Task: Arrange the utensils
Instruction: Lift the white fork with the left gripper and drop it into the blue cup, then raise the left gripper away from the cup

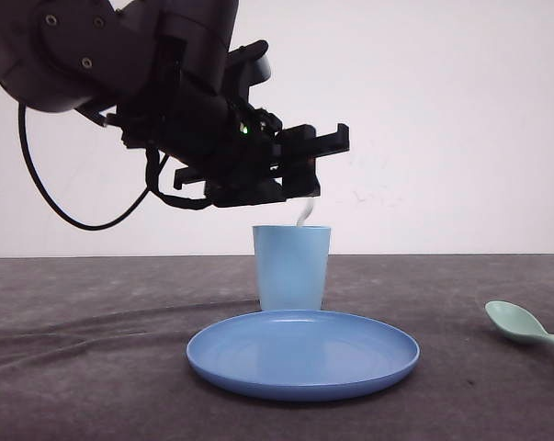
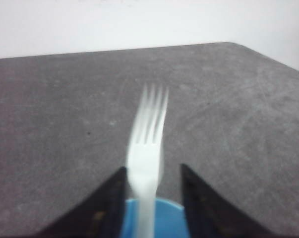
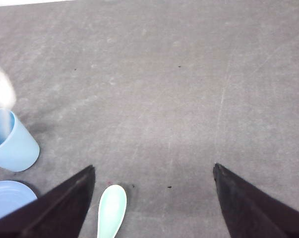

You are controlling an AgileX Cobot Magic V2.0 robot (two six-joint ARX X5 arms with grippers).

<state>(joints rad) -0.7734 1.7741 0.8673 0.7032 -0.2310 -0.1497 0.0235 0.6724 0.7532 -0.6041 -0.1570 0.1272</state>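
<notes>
Halfway through: white plastic fork [image 2: 148, 144] over light blue tumbler cup [image 1: 291, 267], handle entering.
Left gripper [image 2: 152, 174] parted beside it, grip unclear; mint-green plastic spoon [image 3: 111, 209] left on table between spread right gripper [image 3: 154, 173].

A bare lab-style test bench; a dark grey cloth-covered table [image 1: 93, 367] stands against a plain white wall [image 1: 442, 110].

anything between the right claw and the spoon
Nothing visible. The spoon lies bare on the table just inside the open right claw, by one of its fingers. The cup and plate sit off to the side, clear of it.
</notes>
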